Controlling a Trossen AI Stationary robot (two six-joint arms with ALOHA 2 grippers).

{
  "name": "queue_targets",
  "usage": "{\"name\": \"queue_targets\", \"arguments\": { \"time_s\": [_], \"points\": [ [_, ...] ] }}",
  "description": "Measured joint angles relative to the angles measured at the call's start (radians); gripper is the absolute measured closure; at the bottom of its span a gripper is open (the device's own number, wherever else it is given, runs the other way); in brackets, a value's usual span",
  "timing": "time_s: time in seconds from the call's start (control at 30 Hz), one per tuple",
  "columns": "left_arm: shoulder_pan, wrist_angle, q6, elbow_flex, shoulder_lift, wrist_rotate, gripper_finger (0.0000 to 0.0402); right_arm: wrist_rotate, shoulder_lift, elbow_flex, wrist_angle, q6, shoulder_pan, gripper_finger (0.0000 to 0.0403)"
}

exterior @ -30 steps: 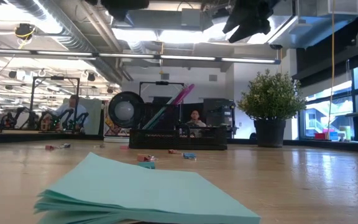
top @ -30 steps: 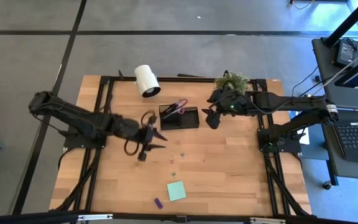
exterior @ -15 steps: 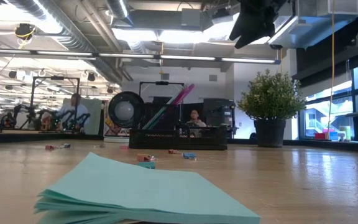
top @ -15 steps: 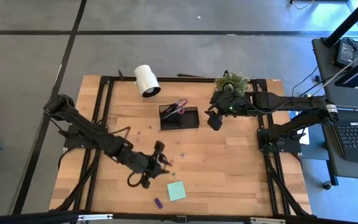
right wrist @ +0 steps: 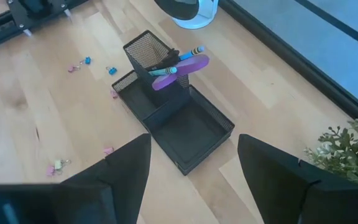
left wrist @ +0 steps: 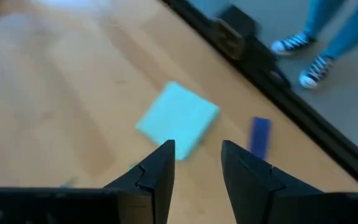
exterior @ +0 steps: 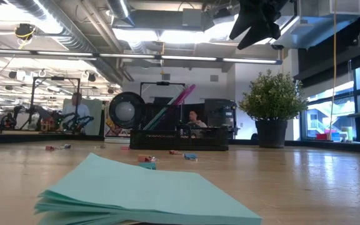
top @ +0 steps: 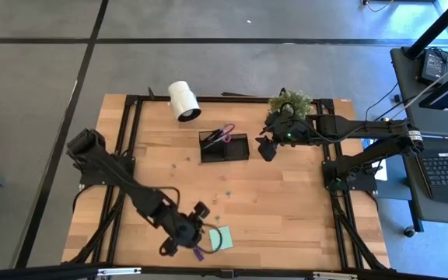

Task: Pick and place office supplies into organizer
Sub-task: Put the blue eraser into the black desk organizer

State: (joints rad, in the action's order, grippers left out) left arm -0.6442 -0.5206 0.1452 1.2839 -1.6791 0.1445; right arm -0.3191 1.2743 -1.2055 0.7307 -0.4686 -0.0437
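The mint-green sticky pad (top: 222,237) lies flat near the table's near edge and fills the foreground of the low view (exterior: 149,194). A tiny purple piece (top: 197,253) lies just beside it. My left gripper (top: 206,230) hovers open at the pad's left edge; in its wrist view the pad (left wrist: 178,119) and the purple piece (left wrist: 261,135) sit just ahead of the gripper (left wrist: 197,163). The black organizer (top: 224,146) stands mid-table, with purple-handled scissors (right wrist: 180,65) and pens upright in its taller section. My right gripper (top: 265,149) waits open, raised to the organizer's right.
A white hollow cylinder lies beyond the organizer and a small potted plant (top: 290,103) stands at the far right. Small coloured clips (right wrist: 87,60) are scattered on the wood around the organizer. A person's legs (left wrist: 328,37) stand past the near edge.
My left gripper has swept from the organizer's left side toward the table's near edge and come down over the sticky pad, staying open. The right gripper has barely shifted. Nothing on the table has moved.
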Motion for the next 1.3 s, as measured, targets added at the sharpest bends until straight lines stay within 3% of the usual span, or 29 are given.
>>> {"name": "queue_targets", "arguments": {
  "time_s": [0.5, 0.83, 1.0, 1.17, 1.3],
  "points": [
    [-0.023, 0.071, -0.043, 0.0, -0.203, -0.147, 0.0276, 0.0, 0.0, 0.0, 0.001, -0.001, 0.0, 0.0159],
    [-0.028, 0.106, -0.165, 0.0, -0.238, -0.18, 0.0275, 0.0, 0.0, 0.0, 0.006, 0.001, 0.002, 0.0159],
    [-0.027, 0.106, -0.225, 0.0, -0.238, -0.181, 0.025, 0.0, 0.0, 0.0, 0.006, 0.001, 0.002, 0.0159],
    [-0.03, 0.106, -0.109, 0.0, -0.238, -0.162, 0.0224, 0.0, 0.0, 0.0, 0.006, 0.002, 0.002, 0.0159],
    [-0.031, 0.107, -0.111, 0.0, -0.25, -0.163, 0.0223, 0.0, 0.0, 0.0, 0.006, 0.002, 0.002, 0.0159]
  ]
}}
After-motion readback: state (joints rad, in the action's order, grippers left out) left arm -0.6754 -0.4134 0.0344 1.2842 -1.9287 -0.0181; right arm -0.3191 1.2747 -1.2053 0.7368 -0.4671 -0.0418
